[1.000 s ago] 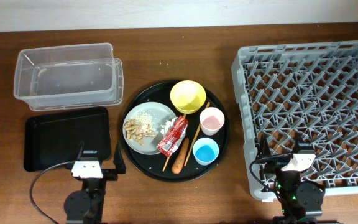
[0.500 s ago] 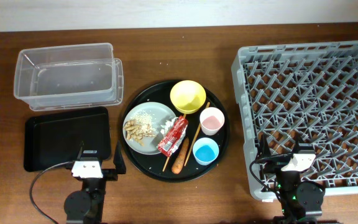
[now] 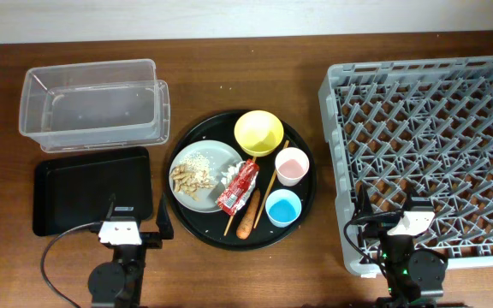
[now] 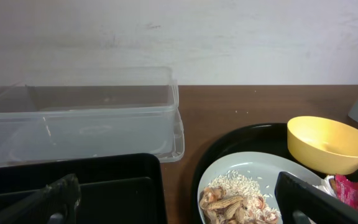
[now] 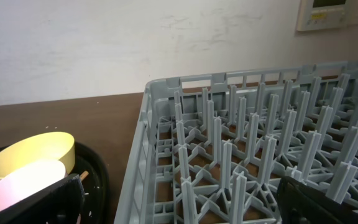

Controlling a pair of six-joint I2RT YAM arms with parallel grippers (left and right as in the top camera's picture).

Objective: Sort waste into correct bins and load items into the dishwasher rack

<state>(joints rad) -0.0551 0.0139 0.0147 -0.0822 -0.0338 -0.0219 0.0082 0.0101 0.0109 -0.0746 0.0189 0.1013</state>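
Overhead, red wrapper (image 3: 237, 186) print unreadable; left end effector (image 4: 180, 202), right end effector (image 5: 182, 202) wide.

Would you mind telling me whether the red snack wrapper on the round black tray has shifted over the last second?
No. The red snack wrapper still lies against the right edge of the pale round plate, unchanged in the overhead view.

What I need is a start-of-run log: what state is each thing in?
clear tub: empty, uncovered.
shallow black tray: empty.
dishwasher rack: nothing loaded.
yellow bowl: upright, empty.
pink cup: upright.
blue cup: upright.
plate: holding scraps and rice.
red wrapper: lying crumpled on the round tray.
wooden spoon: lying flat.
chopsticks: lying flat.
left end effector: open, empty.
right end effector: open, empty.
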